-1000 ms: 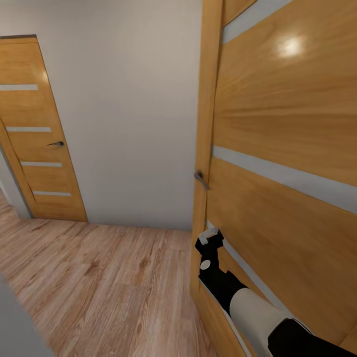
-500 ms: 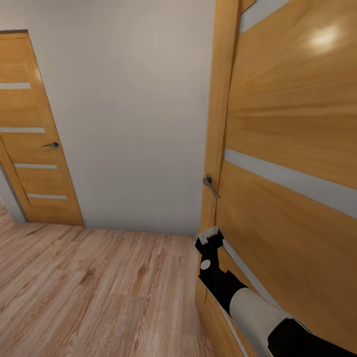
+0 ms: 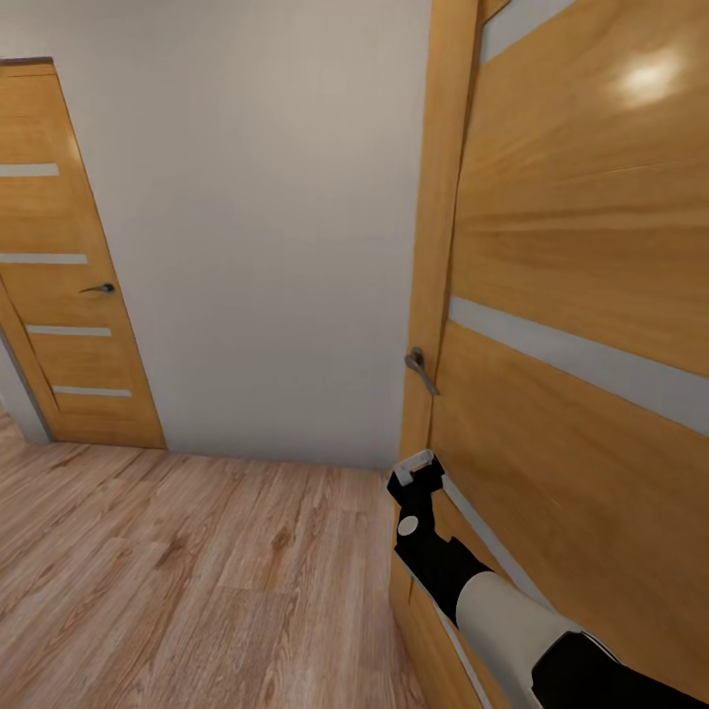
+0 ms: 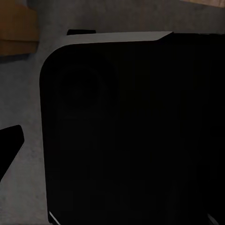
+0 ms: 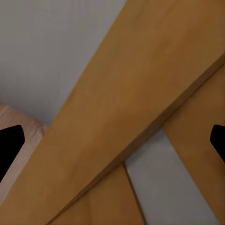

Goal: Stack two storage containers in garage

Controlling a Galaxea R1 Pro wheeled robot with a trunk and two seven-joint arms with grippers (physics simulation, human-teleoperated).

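Observation:
The two storage containers are out of view. My right gripper (image 3: pixel 418 471) reaches forward low in the head view, right at the edge of an open wooden door (image 3: pixel 581 295) and below its metal handle (image 3: pixel 418 369). In the right wrist view the gripper (image 5: pixel 112 140) is open, its dark fingertips (image 5: pixel 9 143) far apart, with the door's edge and a grey wall behind and nothing between them. The left wrist view is mostly taken up by a black robot body part (image 4: pixel 136 131), with one dark fingertip (image 4: pixel 9 143) at the edge over grey floor.
A light wood plank floor (image 3: pixel 177 581) stretches ahead and to the left. A plain grey wall (image 3: pixel 266 226) faces me. A second, closed wooden door (image 3: pixel 64 256) with a handle (image 3: pixel 100 289) stands at the far left. The open door blocks the right side.
The whole head view has shifted a little, so the open door and its handle now sit further right and the left door further left. The right arm holds the same pose.

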